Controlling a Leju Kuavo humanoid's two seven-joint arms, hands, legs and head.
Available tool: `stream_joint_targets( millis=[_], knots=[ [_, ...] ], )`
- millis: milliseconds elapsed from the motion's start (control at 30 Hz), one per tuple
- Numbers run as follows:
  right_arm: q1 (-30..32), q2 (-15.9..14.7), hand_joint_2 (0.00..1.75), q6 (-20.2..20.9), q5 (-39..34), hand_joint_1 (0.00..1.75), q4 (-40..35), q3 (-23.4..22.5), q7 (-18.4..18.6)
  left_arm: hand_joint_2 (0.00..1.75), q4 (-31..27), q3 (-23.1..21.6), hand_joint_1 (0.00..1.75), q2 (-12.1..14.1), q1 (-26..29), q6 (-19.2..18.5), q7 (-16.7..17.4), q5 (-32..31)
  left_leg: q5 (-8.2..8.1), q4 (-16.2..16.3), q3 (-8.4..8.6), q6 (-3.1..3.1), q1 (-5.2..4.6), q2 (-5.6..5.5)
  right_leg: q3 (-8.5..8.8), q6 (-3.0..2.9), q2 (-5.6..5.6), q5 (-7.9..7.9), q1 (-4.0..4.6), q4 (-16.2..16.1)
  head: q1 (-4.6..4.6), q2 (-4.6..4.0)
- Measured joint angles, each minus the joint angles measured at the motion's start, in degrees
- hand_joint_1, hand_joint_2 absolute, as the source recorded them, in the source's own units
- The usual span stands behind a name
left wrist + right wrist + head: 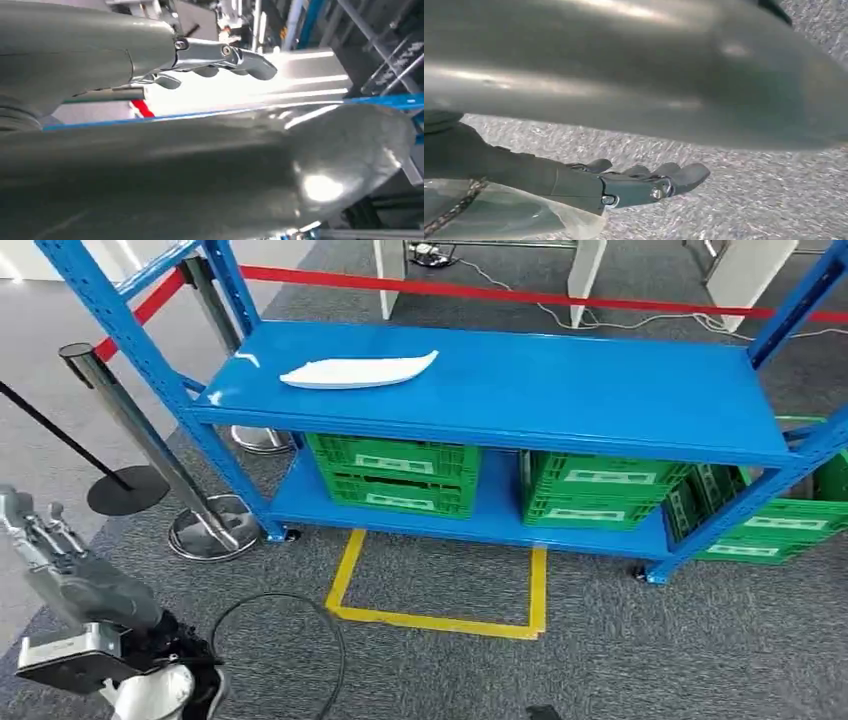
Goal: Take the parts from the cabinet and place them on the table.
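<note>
On the blue shelf's (pixel 600 390) upper deck, at about eleven o'clock in the head view, lies the white part (pixel 358 371), a smooth, glossy, boat-shaped moulding with its long axis running nine to three and its pointed tip toward three. The left hand (pixel 45 540), grey metal, points up at eight o'clock, nearer the part I judge, fingers loosely extended and empty. The right hand (pixel 644 182) hangs over speckled carpet, fingers slightly curled, holding nothing.

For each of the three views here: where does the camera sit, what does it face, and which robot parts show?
Head view: high on the body, looking down at the blue rack with a white part; left hand at lower left.
Left wrist view: behind the left hand, toward the rack's blue beam.
Right wrist view: behind the right hand, over grey carpet.
Head and left wrist views share the left hand.
</note>
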Motion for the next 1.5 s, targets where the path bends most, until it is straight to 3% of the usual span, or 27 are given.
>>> stream_joint_targets(
  millis=[33, 67, 100, 167, 200, 233, 267, 400, 433, 533, 567, 600, 700, 767, 833, 933, 1033, 1067, 1100, 1167, 1200, 1233, 1367, 1400, 1433, 1467, 1500],
  knots=[
    [0.0, 0.0, 0.0, 0.0, 0.0, 0.0, 0.0, 0.0, 0.0, 0.0, 0.0, 0.0, 0.0, 0.0, 0.0, 0.0, 0.0, 0.0, -0.53, 3.6, -2.42, -0.26, 0.23, 0.03, 0.34, 0.05, -0.01, -0.33, 0.0, 0.0, 0.07, 0.0],
    [0.1, 0.0, 0.0, 0.0, 0.0, 0.0, 0.0, 0.0, 0.0, 0.0, 0.0, 0.0, 0.0, 0.0, 0.1, 0.0, 0.0, 0.0, 0.4, 4.1, -3.32, -0.44, 0.43, 0.05, 0.69, 0.11, 0.0, -0.62, -0.03, 0.0, 0.02, 0.0],
    [0.1, 0.0, 0.0, 0.0, 0.1, 0.0, 0.0, 0.0, 0.0, 0.0, 0.0, 0.0, 0.0, 0.0, 0.1, 0.0, 0.0, 0.0, 2.97, 2.0, -2.95, -0.58, 0.65, 0.1, 1.25, 0.25, 0.05, -1.01, -0.11, 0.0, 0.05, 0.0],
    [0.1, 0.0, 0.0, 0.1, 0.3, 0.0, 0.0, 0.0, 0.0, 0.0, 0.0, 0.0, 0.0, 0.0, 0.1, 0.0, 0.0, -0.1, 9.62, -7.3, 0.44, -0.69, 0.87, 0.28, 2.54, 0.7, 0.16, -1.83, -0.34, 0.0, 0.02, 0.0],
    [0.1, 0.0, 0.0, 0.1, 0.3, 0.0, 0.0, 0.0, 0.0, 0.0, 0.0, 0.0, 0.0, 0.0, 0.1, 0.0, 0.0, -0.2, 11.0, -11.1, 1.95, -0.67, 0.89, 0.53, 2.89, 1.14, 0.12, -2.32, -0.43, 0.0, 0.02, 0.0],
    [0.0, 0.0, 0.0, 0.1, 0.4, 0.0, 0.0, 0.0, 0.0, 0.0, 0.0, 0.0, 0.0, 0.0, 0.1, 0.0, 0.0, -0.2, 9.98, -11.6, 2.41, -0.51, 0.34, 0.48, 2.62, 1.76, 0.18, -2.73, -0.06, 0.0, -0.13, -0.02],
    [-0.1, 0.0, 0.0, 0.1, 0.4, 0.0, 0.0, 0.0, 0.0, 0.0, 0.0, -0.1, 0.0, 0.0, 0.0, 0.0, 0.0, -0.4, 9.33, -12.3, 2.61, 0.37, 0.38, 0.46, 2.42, 2.08, 0.08, -2.76, -0.12, 0.0, -0.39, 0.0],
    [-0.1, 0.0, 0.0, 0.1, 0.5, 0.0, 0.0, 0.0, 0.0, 0.0, 0.0, -0.2, 0.0, -0.1, 0.1, 0.0, 0.0, -0.5, 9.08, -13.1, 3.2, 1.92, 0.47, 0.19, 2.8, 3.25, -0.07, -3.76, -0.36, 0.0, 0.3, 0.0],
    [-0.2, 0.0, 0.0, 0.1, 0.5, 0.0, 0.0, 0.0, 0.0, 0.0, 0.0, -0.2, 0.0, -0.2, 0.0, 0.0, 0.0, -0.6, 8.84, -13.1, 3.44, 2.33, 0.45, 0.23, 1.57, 3.21, 0.0, -5.3, -0.3, 2.6, 0.44, 0.0],
    [-0.1, 0.0, 0.0, 0.1, 0.5, 0.0, 0.0, 0.0, -0.3, 0.0, 0.0, -0.3, 0.0, -0.2, 0.1, 0.0, 0.0, -0.9, 8.08, -13.1, 3.9, 3.18, -0.02, 0.34, -6.89, 3.18, 0.08, -10.34, -0.24, 16.6, 0.59, 0.0],
    [0.1, 0.0, 0.0, 0.2, 0.5, 0.0, 0.0, 0.0, -0.7, 0.0, 0.0, -0.3, 0.0, -0.1, 0.1, 0.0, 0.0, -1.0, 7.8, -13.1, 4.22, 3.26, -0.19, 0.23, -8.67, 3.09, 0.09, -9.84, -0.23, 18.5, 0.59, 0.0],
    [0.2, 0.0, 0.0, 0.4, 0.5, 0.0, 0.0, 0.0, -1.3, 0.0, 0.0, -0.3, 0.0, -0.1, 0.2, 0.0, 0.0, -1.1, 7.44, -13.1, 4.7, 3.27, -0.31, 0.08, -8.88, 2.88, 0.1, -7.72, -0.2, 17.3, 0.57, 0.0],
    [0.1, 0.0, 0.0, 0.0, 0.0, 0.0, 0.0, -0.2, -2.2, 0.0, 0.0, -0.3, 0.0, -0.1, 0.3, 0.0, 0.0, -1.2, 5.95, -13.1, 6.71, 3.12, -0.62, -0.13, -4.12, 1.65, 0.16, 2.07, 0.26, 3.3, 0.59, 0.0],
    [0.0, 0.0, 0.0, -0.5, -0.4, 0.0, 0.0, -0.7, -2.2, 0.0, 0.1, -0.3, 0.0, -0.1, 0.5, -0.1, 0.0, -1.6, 5.51, -12.8, 6.54, 2.49, -0.69, -0.22, -2.69, 1.17, 0.27, 1.05, 0.65, 1.6, 0.19, 0.0],
    [0.1, 0.0, 0.0, -0.6, -0.7, 0.0, 0.0, -1.1, -2.2, 0.0, 0.1, -0.4, 0.0, -0.1, 0.7, -0.1, 0.0, -2.0, 5.45, -13.2, 6.55, 2.02, -0.43, -0.01, -2.89, 0.91, 0.48, 0.81, 0.94, 1.7, 0.26, 0.0],
    [0.0, 0.2, 0.0, -0.6, -0.8, 0.0, 0.0, -1.6, -2.3, 0.0, 0.1, -0.5, 0.0, -0.1, 0.7, -0.2, 0.0, -2.3, 3.79, -11.5, 6.68, 1.02, -0.49, 0.2, -1.29, 0.32, 0.98, 0.76, 0.16, 0.2, 0.02, 0.0],
    [0.0, 0.2, 0.0, -0.5, -0.8, 0.0, 0.0, -1.9, -2.3, 0.0, 0.1, -0.5, 0.0, 0.0, 0.8, -0.2, 0.0, -2.3, -1.03, 1.4, -0.24, 0.05, 0.2, 0.21, -0.27, -0.06, 1.62, 0.06, 0.06, 0.2, -0.09, 0.0],
    [0.0, 0.2, 0.0, -0.4, -0.9, 0.0, 0.0, -1.9, -2.2, 0.0, 0.2, -0.5, 0.0, 0.0, 0.9, -0.2, 0.0, -2.3, -1.04, 4.1, -2.33, -0.18, 0.44, 0.22, 0.08, 0.01, 2.12, -0.23, 0.03, 0.2, -0.13, 0.0],
    [0.0, 0.2, 0.0, -0.3, -0.9, 0.0, 0.0, -2.0, -2.2, 0.0, 0.3, -0.5, 0.0, 0.0, 0.9, -0.2, 0.0, -2.3, 0.43, 3.7, -2.66, -0.34, 0.62, 0.22, 0.46, 0.08, 2.57, -0.46, -0.02, 0.2, -0.09, 0.0],
    [0.0, 0.3, 0.0, -0.1, -1.1, 0.0, 0.0, -2.1, -2.2, 0.0, 0.4, -0.5, 0.0, 0.0, 1.0, -0.2, 0.0, -2.3, 6.79, -3.8, -0.25, -0.57, 0.97, -0.01, 1.54, 0.55, 4.05, -1.08, -0.27, 0.2, -0.11, 0.0],
    [0.0, 0.3, 0.0, -0.1, -1.1, 0.0, 0.0, -2.2, -2.3, 0.0, 0.4, -0.5, 0.0, 0.0, 1.0, -0.2, 0.0, -2.2, 9.93, -8.8, 1.58, -0.75, 1.19, -1.03, 2.01, 0.86, 4.65, -1.42, -0.44, 0.3, -0.11, 0.0],
    [0.0, 0.3, 0.0, 0.0, -1.1, 0.0, 0.0, -2.3, -2.3, 0.0, 0.5, -0.5, 0.0, 0.0, 1.1, -0.2, 0.0, -2.2, 9.43, -10.4, 2.61, -0.73, 1.36, -3.55, 1.46, 1.23, 5.16, -1.71, -0.51, 0.2, -0.02, 0.0],
    [-0.2, 0.3, 0.0, 0.1, -1.2, 0.0, 0.1, -2.5, -2.3, 0.0, 0.7, -0.6, 0.0, -0.1, 1.2, -0.2, 0.0, -2.2, 8.45, -12.4, 3.29, 0.93, 0.86, -2.66, 0.85, 3.03, 7.14, -1.48, -0.96, -0.3, -0.24, 0.0],
    [-0.1, 0.3, 0.0, 0.1, -1.2, 0.0, 0.1, -2.6, -2.3, 0.0, 0.7, -0.7, 0.0, -0.2, 1.2, -0.2, 0.0, -2.2, 8.52, -13.1, 3.67, 1.51, 1.15, -1.94, 0.85, 3.33, 6.64, -1.89, -0.95, -0.2, -0.11, 0.0],
    [-0.1, 0.3, 0.0, 0.1, -1.2, 0.0, 0.1, -2.8, -2.3, 0.0, 0.7, -0.8, 0.0, -0.2, 1.2, -0.2, 0.0, -2.2, 8.42, -13.2, 4.04, 1.96, 1.07, -1.21, 0.33, 3.38, 3.32, -2.52, -0.65, 1.2, -0.06, 0.0],
    [-0.2, 0.3, 0.0, 0.1, -1.2, 0.0, 0.1, -2.8, -2.3, 0.0, 0.7, -0.8, 0.0, -0.2, 1.2, -0.2, 0.0, -2.2, 8.23, -13.2, 4.12, 2.41, 0.94, -0.57, -1.54, 3.34, 1.62, -4.17, -0.51, 4.4, 0.2, 0.0],
    [-0.4, 0.3, 0.0, 0.1, -1.2, 0.0, 0.1, -2.9, -2.3, 0.0, 0.7, -0.8, 0.0, -0.2, 1.3, -0.2, 0.0, -2.2, 8.07, -13.2, 4.18, 2.65, 0.72, 0.26, -4.33, 3.35, 0.92, -6.23, -0.44, 9.3, 0.24, 0.0]
  ],
)
